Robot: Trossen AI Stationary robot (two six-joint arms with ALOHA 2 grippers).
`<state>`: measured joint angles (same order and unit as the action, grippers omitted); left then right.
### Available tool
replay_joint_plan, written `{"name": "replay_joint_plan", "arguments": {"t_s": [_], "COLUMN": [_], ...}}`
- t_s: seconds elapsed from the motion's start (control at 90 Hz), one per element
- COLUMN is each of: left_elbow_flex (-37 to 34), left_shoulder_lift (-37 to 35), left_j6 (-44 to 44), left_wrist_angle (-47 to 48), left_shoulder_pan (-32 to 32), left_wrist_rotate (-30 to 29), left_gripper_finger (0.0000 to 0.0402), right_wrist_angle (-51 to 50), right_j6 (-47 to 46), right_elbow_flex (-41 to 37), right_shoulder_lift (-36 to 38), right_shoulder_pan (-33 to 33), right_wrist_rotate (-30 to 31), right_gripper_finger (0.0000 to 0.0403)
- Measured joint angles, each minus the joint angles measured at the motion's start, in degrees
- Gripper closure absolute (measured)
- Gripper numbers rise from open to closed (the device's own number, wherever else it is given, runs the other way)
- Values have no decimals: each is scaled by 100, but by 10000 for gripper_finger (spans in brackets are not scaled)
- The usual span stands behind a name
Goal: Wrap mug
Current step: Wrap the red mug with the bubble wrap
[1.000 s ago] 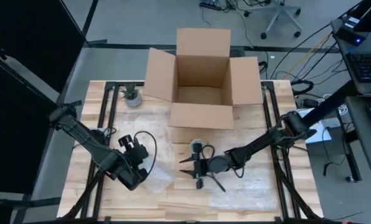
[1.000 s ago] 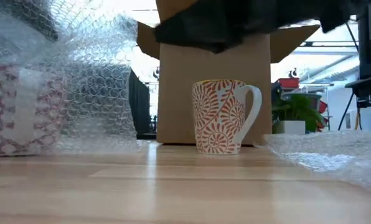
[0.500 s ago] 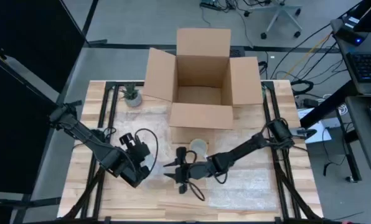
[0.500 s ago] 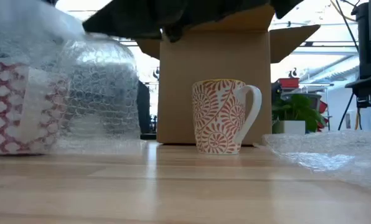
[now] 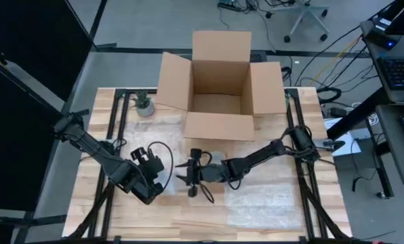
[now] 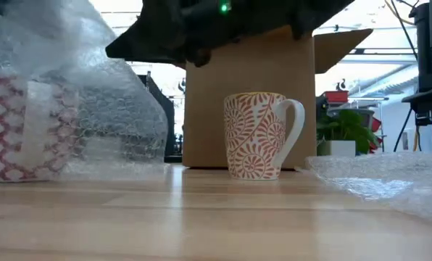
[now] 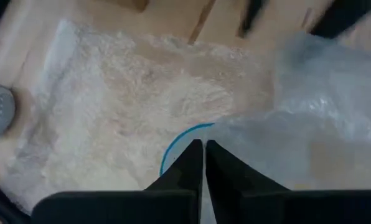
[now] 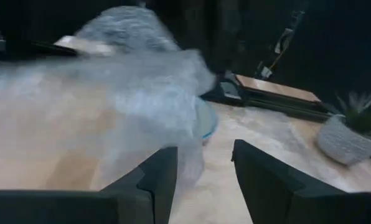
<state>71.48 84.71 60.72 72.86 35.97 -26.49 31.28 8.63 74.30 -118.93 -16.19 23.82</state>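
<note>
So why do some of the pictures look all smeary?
In the right wrist view the bubble wrap is streaked with motion blur, while the potted plant is clearer. In the low view the patterned mug is sharp, but the windows behind glare white. In the left wrist view the wrap is soft and hazy.

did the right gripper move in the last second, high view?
Yes. The right gripper has shifted slightly across the table, toward the front flap of the brown cardboard box.
</note>
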Motion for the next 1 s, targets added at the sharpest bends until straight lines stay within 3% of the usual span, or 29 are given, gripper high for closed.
{"name": "replay_joint_plan", "arguments": {"t_s": [0.144, 0.356, 0.622, 1.0], "left_elbow_flex": [0, 150, 686, 706], "left_shoulder_lift": [0, 2, -76, -153], "left_j6": [-142, -382, -561, -90], "left_wrist_angle": [23, 255, 627, 1270], "left_shoulder_pan": [-6, -111, -26, -20], "left_wrist_rotate": [397, 386, 67, -16], "left_gripper_finger": [335, 268, 262, 262], "right_wrist_angle": [279, 384, 329, 364], "right_j6": [38, -68, -509, -1099], "right_elbow_flex": [0, 0, -2, -7], "right_shoulder_lift": [2, 4, -62, -120], "right_shoulder_pan": [7, 91, 235, 446], "right_wrist_rotate": [-55, -163, -161, -115], "right_gripper_finger": [261, 261, 261, 261]}}
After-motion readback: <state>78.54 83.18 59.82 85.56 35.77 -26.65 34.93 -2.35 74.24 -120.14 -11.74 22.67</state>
